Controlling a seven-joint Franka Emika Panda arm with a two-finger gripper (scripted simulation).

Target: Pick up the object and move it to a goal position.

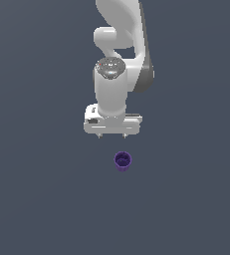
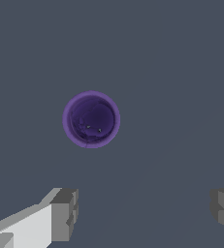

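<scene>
Gripper (image 1: pixel 112 135) jaws spread wide, holding nothing. Purple cup (image 1: pixel 122 161) stands upright on the grey floor (image 1: pixel 37 199), apart from the gripper, not between the fingers (image 2: pixel 65 213). Risk: cup is offset from the jaw centreline, so a straight descent could land 1 finger on the rim and tip it. No goal marker visible. No labels or readable text anywhere.

floor (image 1: pixel 37 199): plain dark slate-grey | featureless | light: even, soft
</scene>
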